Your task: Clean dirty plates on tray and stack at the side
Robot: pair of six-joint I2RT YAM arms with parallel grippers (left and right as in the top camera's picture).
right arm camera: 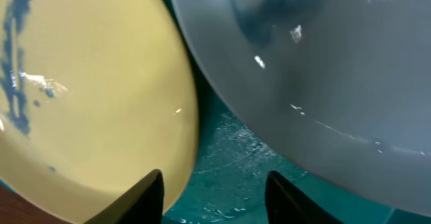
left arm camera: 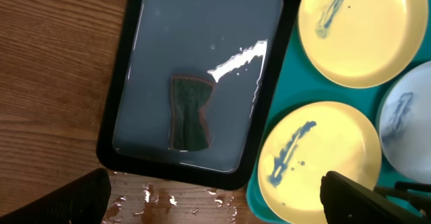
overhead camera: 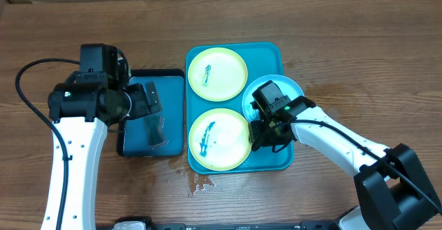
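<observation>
Brown wood-grain table (overhead camera: 345,36), wet patch (overhead camera: 200,184) near its front edge

From overhead, looking straight down at the wooden table (overhead camera: 345,23), far enough off to take in the whole teal tray (overhead camera: 266,54) and the black-rimmed tray (overhead camera: 171,119) just beside it.

From the left wrist, looking down from mid height over the black-rimmed tray (left arm camera: 155,62), fingertips (left arm camera: 67,200) of the left gripper (left arm camera: 215,204) spread to the bottom corners. Shares with overhead that tray, the dark green cloth (left arm camera: 190,113) in it, the far yellow-green plate (left arm camera: 360,29), the near yellow-green plate (left arm camera: 323,160) and part of the light-blue plate (left arm camera: 407,123).

From the right wrist, very close and low over the teal tray (right arm camera: 225,150), fingertips (right arm camera: 145,197) of the right gripper (right arm camera: 214,197) at the lower edge. Shares large parts of the near yellow-green plate (right arm camera: 87,96) and light-blue plate (right arm camera: 316,69).
</observation>
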